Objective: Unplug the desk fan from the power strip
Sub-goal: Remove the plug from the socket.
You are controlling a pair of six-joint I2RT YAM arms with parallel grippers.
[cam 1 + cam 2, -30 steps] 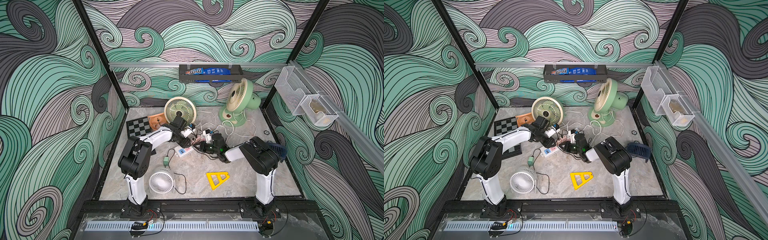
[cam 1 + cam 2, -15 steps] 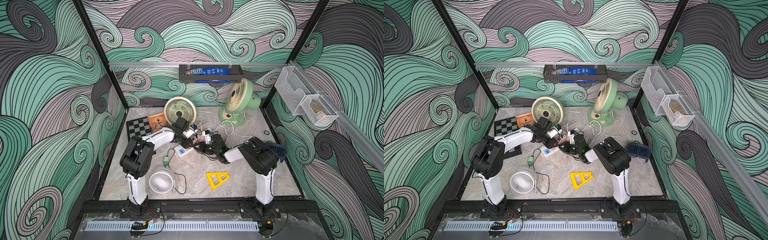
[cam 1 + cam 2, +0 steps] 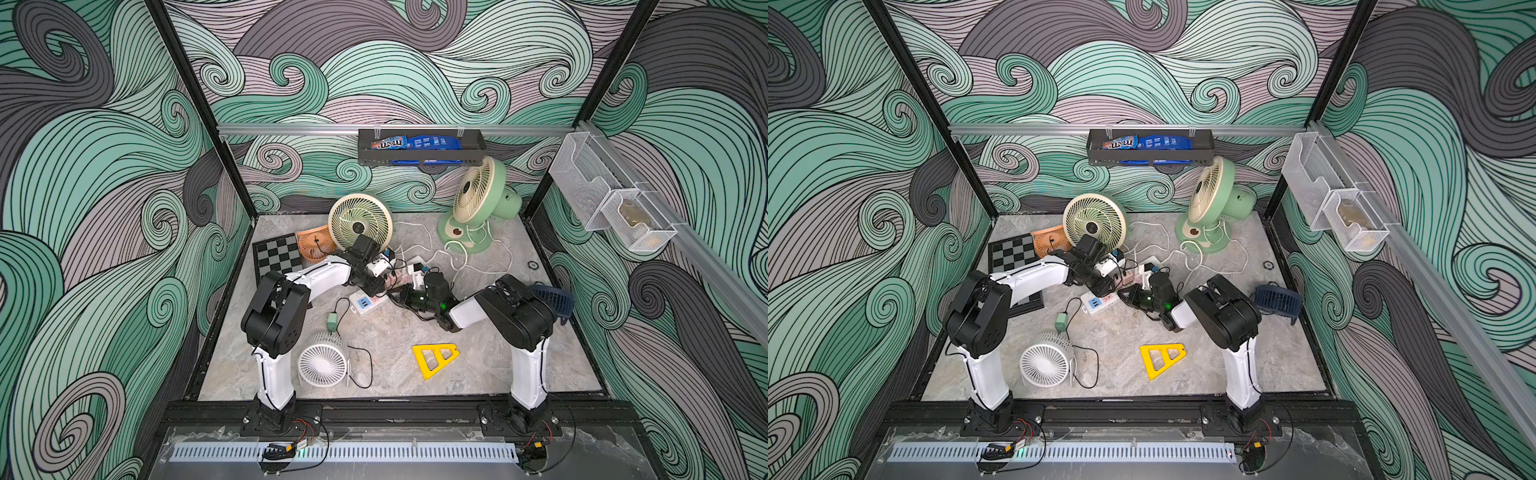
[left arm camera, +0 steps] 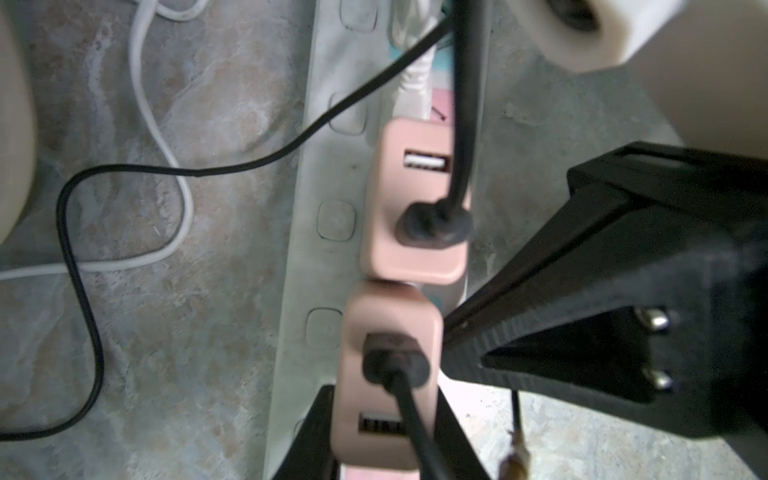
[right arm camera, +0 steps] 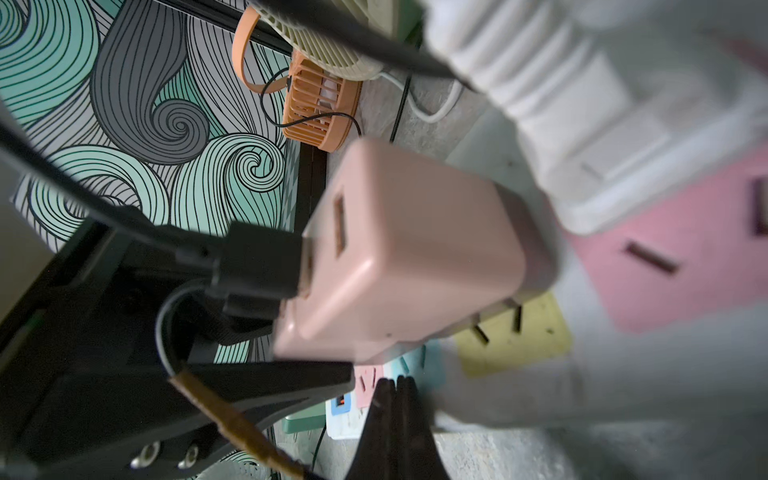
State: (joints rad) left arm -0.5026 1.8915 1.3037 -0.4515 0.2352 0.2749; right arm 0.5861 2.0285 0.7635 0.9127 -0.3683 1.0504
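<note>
The white power strip (image 3: 358, 308) (image 3: 1096, 306) lies mid-table with its blue USB panel toward the front. In the left wrist view two pink USB adapters stand in the strip (image 4: 307, 249), each with a black cable. My left gripper (image 4: 384, 399) (image 3: 380, 286) is shut on the nearer pink adapter (image 4: 390, 332) (image 5: 415, 257), a finger on each side. My right gripper (image 5: 395, 384) (image 4: 453, 340) (image 3: 392, 293) is shut with nothing in it, its tip pressed on the strip beside that adapter. I cannot tell which desk fan the black cable leads to.
A cream fan (image 3: 360, 222), a green fan (image 3: 478, 203) and an orange fan (image 3: 316, 245) stand at the back. Toward the front are a white fan (image 3: 322, 363) and a yellow triangle (image 3: 434, 358), with a blue fan (image 3: 552, 297) at the right. A loose green adapter (image 3: 332, 322), a chessboard (image 3: 276, 255) and tangled white cords (image 3: 440, 253) lie nearby.
My left gripper has come down and forward onto the strip, and its jaws have narrowed around the pink adapter. The right arm has stayed in place.
</note>
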